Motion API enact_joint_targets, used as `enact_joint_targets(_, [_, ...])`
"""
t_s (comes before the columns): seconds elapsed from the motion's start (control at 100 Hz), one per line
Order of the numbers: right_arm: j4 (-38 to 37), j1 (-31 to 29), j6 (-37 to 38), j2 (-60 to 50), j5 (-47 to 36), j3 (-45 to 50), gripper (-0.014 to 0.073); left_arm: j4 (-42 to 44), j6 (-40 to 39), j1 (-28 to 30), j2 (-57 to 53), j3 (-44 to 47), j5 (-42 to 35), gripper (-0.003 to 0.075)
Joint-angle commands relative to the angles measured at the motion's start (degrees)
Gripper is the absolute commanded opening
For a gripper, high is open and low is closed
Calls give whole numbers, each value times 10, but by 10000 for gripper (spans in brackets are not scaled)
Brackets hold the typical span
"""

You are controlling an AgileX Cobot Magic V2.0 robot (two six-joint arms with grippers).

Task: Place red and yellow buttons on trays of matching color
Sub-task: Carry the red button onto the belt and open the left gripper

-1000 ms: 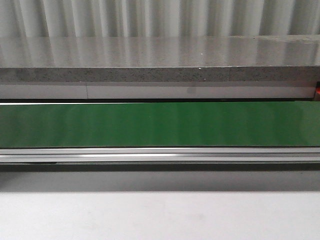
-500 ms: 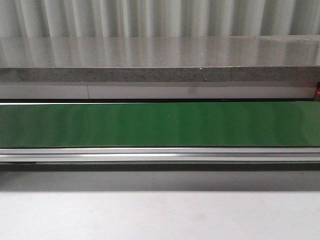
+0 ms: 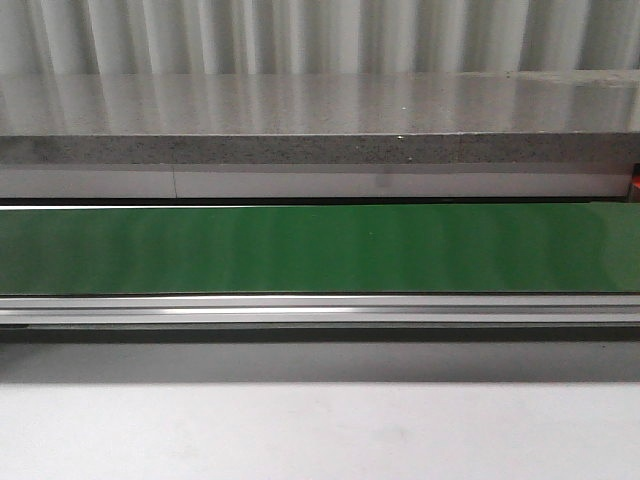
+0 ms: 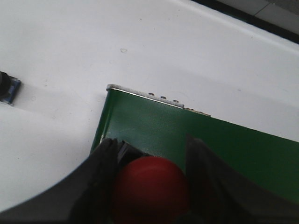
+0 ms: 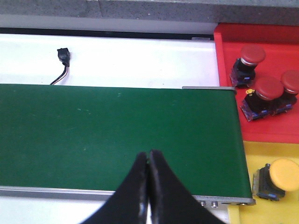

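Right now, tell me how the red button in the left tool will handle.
The red button has a smooth domed cap, so the left tool may slip on it. It looks rigid. Top-heavy over its small base, it could tip when released.

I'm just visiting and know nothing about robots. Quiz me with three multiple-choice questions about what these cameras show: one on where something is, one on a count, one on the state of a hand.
1. Where do the red buttons rest?
A. On the green belt
B. In the red tray
C. In the yellow tray

2. How many yellow buttons sit in the yellow tray?
A. One
B. Two
C. Three

3. What is the left hand doing?
A. Hanging open and empty
B. Shut on nothing
C. Holding a red button

Answers:
1 B: three red buttons lie inside the red tray, beside the end of the green belt.
2 A: a single yellow button shows in the yellow tray.
3 C: the left hand has the held red button between its fingers, while the right hand is shut and empty.
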Motion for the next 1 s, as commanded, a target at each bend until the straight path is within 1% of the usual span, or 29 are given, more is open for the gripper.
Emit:
enact_joint_targets(0.0, [4,0,-6,-6,-33,-15,-67,-23,7,-11,-23,-2,-46,-20])
enact_joint_targets(0.21, [4,0,-6,-6,-33,-15,-67,15,9,-43,-19,10,-56,-20])
enact_joint_targets(0.34, [4,0,-6,-6,-33,-15,-67,19,9,-60,-10,9,-57,-20])
enact_joint_targets(0.46, [4,0,-6,-6,-33,-15,-67,18,9,-65,3,9,-53,-20])
enact_joint_targets(0.62, [4,0,-6,-6,-33,-15,-67,20,9,-65,21,9,-29,-17])
enact_joint_targets(0.69, [4,0,-6,-6,-33,-15,-67,20,9,-65,22,9,-25,13])
enact_joint_targets(0.76, [4,0,-6,-6,-33,-15,-67,20,9,-65,22,9,-25,97])
enact_joint_targets(0.83, [4,0,-6,-6,-33,-15,-67,15,21,-65,22,9,-19,242])
enact_joint_targets(0.86, [4,0,-6,-6,-33,-15,-67,11,26,-65,22,9,-15,337])
enact_joint_targets(0.87, [4,0,-6,-6,-33,-15,-67,7,26,-65,22,9,-13,358])
enact_joint_targets(0.88, [4,0,-6,-6,-33,-15,-67,6,28,-65,22,9,-13,398])
enact_joint_targets(0.9, [4,0,-6,-6,-33,-15,-67,2,31,-65,22,9,-12,440])
enact_joint_targets(0.91, [4,0,-6,-6,-33,-15,-67,0,33,-65,22,9,-11,482])
enact_joint_targets(0.92, [4,0,-6,-6,-33,-15,-67,-3,35,-65,22,9,-11,503])
enact_joint_targets(0.93, [4,0,-6,-6,-33,-15,-67,-5,38,-65,22,9,-9,542])
enact_joint_targets(0.94, [4,0,-6,-6,-33,-15,-67,-9,39,-65,22,9,-10,561])
enact_joint_targets(0.95, [4,0,-6,-6,-33,-15,-67,-11,39,-65,22,9,-9,599])
enact_joint_targets(0.99, [4,0,-6,-6,-33,-15,-67,-19,43,-65,19,9,-8,677])
